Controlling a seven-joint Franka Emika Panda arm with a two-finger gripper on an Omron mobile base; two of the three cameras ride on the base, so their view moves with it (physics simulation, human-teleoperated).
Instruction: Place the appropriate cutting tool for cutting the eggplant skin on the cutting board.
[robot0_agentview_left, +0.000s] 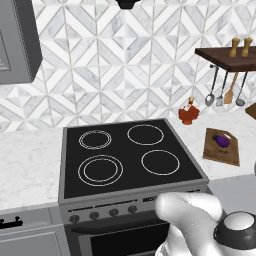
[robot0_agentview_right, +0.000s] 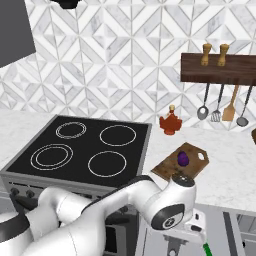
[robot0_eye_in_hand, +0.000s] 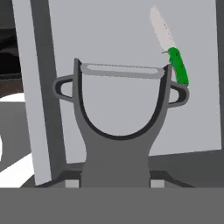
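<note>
Closest to the hand camera, the gripper (robot0_eye_in_hand: 116, 183) has its fingers clenched on the handle of the peeler (robot0_eye_in_hand: 118, 127), whose forked head stands up with the blade across the top. Just behind it, a knife with green handle (robot0_eye_in_hand: 171, 52) lies on the pale grey floor of a drawer (robot0_eye_in_hand: 109, 39). Farther away, on the marble counter (robot0_agentview_right: 225, 170) right of the stove (robot0_agentview_right: 80, 150), the cutting board (robot0_agentview_right: 170, 169) carries the eggplant (robot0_agentview_right: 183, 158). Behind it stands a red bottle (robot0_agentview_right: 170, 122), and utensils (robot0_agentview_right: 222, 107) hang under a shelf.
</note>
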